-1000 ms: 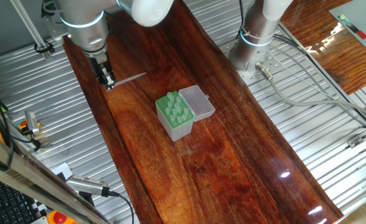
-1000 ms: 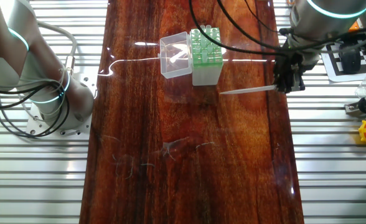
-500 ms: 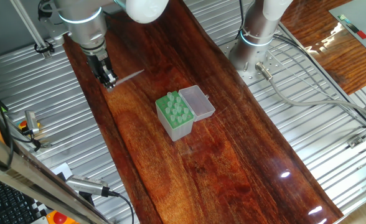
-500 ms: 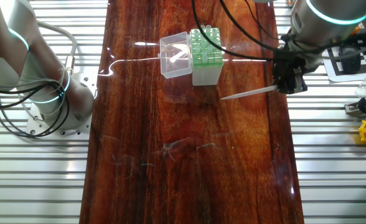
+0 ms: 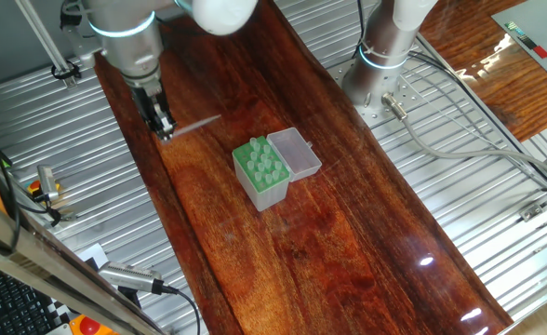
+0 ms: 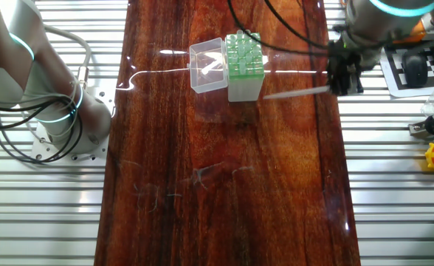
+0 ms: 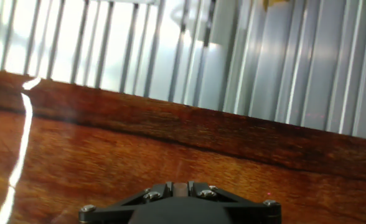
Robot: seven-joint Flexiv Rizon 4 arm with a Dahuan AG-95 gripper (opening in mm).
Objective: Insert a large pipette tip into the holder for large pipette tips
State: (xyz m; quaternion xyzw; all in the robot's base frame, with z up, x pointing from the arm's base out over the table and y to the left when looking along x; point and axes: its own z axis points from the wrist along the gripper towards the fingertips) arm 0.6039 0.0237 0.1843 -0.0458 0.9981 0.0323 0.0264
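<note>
- I note the long dark red-brown polished wooden tabletop (image 5: 348, 233) running diagonally through one fixed view and vertically through the other; it carries everything, with ribbed metal decking either side.
- My grey and white robot arm (image 5: 125, 37) enters at the upper left of one fixed view and the upper right of the other. Its wrist hangs near the board's edge, roughly vertical as far as I can judge.
- The small rectangular holder with the green perforated top and pale translucent sides (image 5: 262, 172) stands mid-frame, its clear hinged lid (image 5: 294, 154) folded open beside it, so I judge the holes are exposed for loading from above.
- The black two-finger gripper (image 6: 342, 74) has its jaws narrow, closed on the wide end of the tip.
- The thin tapered whitish-grey plastic pipette tip (image 6: 294, 92) juts sideways from the fingers, near level, its point aimed at the holder and close beside it in the other fixed view. I judge it must be turned point-down before insertion.
- The hand view shows the gripper, wood and ribbed metal decking; the closed fingers appear at the bottom edge there, but I can't make out the tip.
</note>
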